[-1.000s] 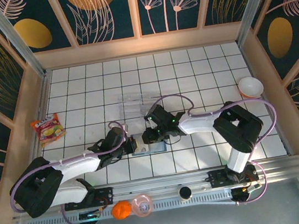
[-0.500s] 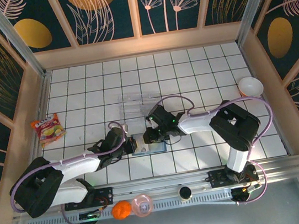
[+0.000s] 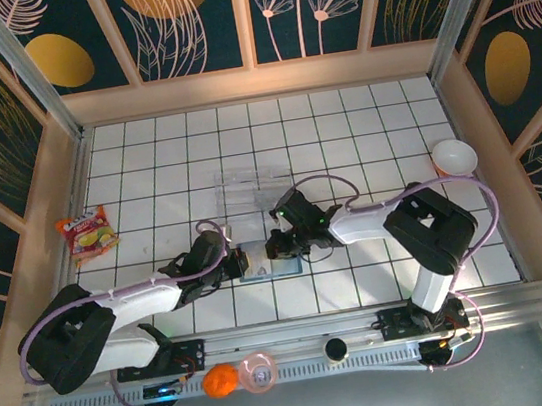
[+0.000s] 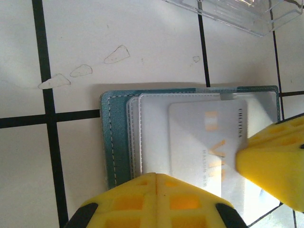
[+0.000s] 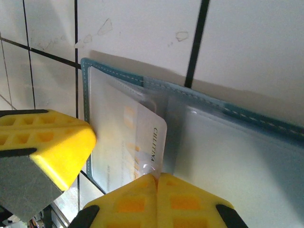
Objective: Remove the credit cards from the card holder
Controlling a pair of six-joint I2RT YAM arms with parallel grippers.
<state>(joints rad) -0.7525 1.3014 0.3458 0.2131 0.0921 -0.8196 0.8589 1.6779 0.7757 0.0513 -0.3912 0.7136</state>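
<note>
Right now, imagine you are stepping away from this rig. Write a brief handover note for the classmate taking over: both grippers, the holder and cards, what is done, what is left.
Left gripper: shut, tips on the near edge of the card holder, apparently pinning it down.
Right gripper: shut, tips meeting at the edge of a credit card; a real pinch is unclear.
Holder lies open and flat on the tiles, card in its clear pocket.
Done: holder open.
Left: draw the card out, check other pockets.
</note>
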